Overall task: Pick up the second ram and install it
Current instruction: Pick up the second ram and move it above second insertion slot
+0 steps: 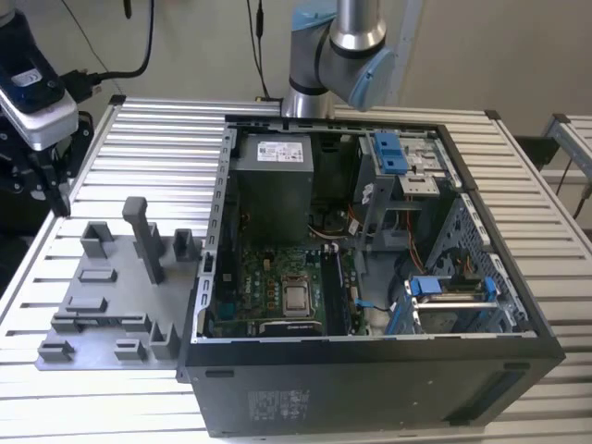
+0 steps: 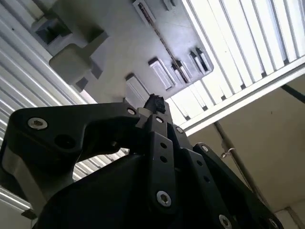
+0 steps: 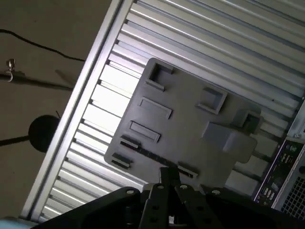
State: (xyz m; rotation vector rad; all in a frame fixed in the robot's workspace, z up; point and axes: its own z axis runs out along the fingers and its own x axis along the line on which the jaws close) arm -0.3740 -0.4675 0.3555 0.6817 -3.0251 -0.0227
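Gripper [image 3: 169, 175] hangs above the grey holder plate [image 3: 190, 119], clear of it and touching nothing. In both wrist views the two black fingers [image 2: 155, 119] meet at the tips with no gap visible between them, and nothing is held. The second ram [image 3: 150, 155] sits on the holder plate as a thin dark strip on edge, running along one side of the plate between two small holder blocks [image 3: 127, 143]; the second wrist view shows the same strip [image 2: 162, 40] crossing the plate. In the exterior view the arm's wrist head [image 1: 32, 92] stands high beyond the plate's far corner, toward the exterior view's left. A tall post [image 1: 143, 236] rises upright from the plate's middle. The open computer case [image 1: 370, 370] stands just beside the plate on the exterior view's right. The slatted aluminium table [image 1: 148, 139] carries the plate.
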